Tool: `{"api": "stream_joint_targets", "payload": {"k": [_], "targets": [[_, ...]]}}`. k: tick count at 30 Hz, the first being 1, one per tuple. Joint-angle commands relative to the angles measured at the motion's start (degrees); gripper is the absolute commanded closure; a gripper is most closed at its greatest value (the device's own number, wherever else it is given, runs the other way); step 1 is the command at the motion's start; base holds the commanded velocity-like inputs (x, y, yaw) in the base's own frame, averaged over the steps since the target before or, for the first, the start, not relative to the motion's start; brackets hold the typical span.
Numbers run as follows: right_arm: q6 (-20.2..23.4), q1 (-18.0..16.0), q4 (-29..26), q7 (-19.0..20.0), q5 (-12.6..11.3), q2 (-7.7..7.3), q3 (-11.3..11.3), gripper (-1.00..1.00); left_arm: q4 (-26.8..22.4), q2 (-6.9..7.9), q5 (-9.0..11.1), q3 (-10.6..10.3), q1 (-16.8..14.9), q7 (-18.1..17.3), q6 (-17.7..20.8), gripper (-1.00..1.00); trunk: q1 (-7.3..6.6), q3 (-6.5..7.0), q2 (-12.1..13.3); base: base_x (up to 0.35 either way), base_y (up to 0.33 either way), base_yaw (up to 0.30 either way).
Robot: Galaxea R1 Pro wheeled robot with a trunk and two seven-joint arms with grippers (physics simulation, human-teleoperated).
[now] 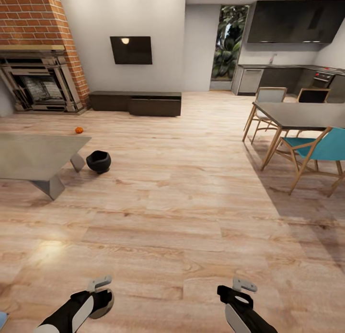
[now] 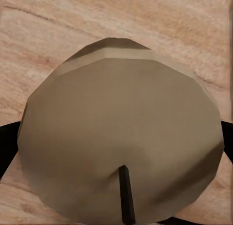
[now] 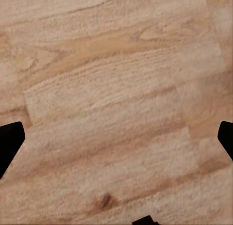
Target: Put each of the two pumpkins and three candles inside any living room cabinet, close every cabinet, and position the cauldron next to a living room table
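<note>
Holding a candle [image 2: 121,137] in the left end effector [image 1: 100,294], right end effector [image 1: 239,292] released; cabinet [image 1: 136,103] lying far ahead, slightly left, long axis crosswise.

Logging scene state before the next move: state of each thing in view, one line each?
Left end effector: shut on grey-beige stubby candle, wick visible.
Right end effector: open, empty, above wooden floor.
Small orange pumpkin: on floor, beyond the low table.
Matte black round cauldron: upright on floor beside pale grey slab-top low table.
Long dark-brown low cabinet: right-hand drawer looks open.
</note>
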Motion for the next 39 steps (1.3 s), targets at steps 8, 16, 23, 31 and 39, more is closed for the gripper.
{"api": "stream_joint_targets", "payload": {"k": [8, 16, 23, 31, 39], "targets": [[-1.08, -0.04, 1.25, -0.42, -0.24, -0.09, 0.58, -1.00, -0.15, 0.07, 0.70, -0.57, -0.01, 0.42, 0.04, 1.00, 0.03, -0.05, -0.02, 0.324, 0.000, 0.000], [-1.19, -0.04, 1.31, -0.49, -0.24, -0.04, 0.58, -1.00, -0.15, 0.03, 0.78, -0.65, -0.01, 0.41, 0.03, 1.00, 0.03, -0.05, -0.02, 0.327, -0.023, 0.000], [-1.20, -0.04, 1.31, -0.48, -0.24, -0.04, 0.58, -1.00, -0.15, 0.07, 0.79, -0.65, -0.01, 0.38, 0.03, 1.00, 0.03, -0.05, -0.02, 0.309, -0.140, 0.000], [-1.21, -0.04, 1.31, -0.51, -0.24, -0.04, 0.58, -1.00, -0.15, 0.05, 0.79, -0.65, 0.01, 0.38, 0.03, 1.00, 0.03, -0.05, -0.02, 0.316, -0.066, 0.000], [-1.24, -0.04, 1.26, -0.51, -0.23, -0.04, 0.58, -1.00, -0.14, 0.07, 0.79, -0.65, -0.01, 0.37, 0.03, 1.00, 0.03, -0.05, -0.02, 0.304, -0.092, 0.000]]}}
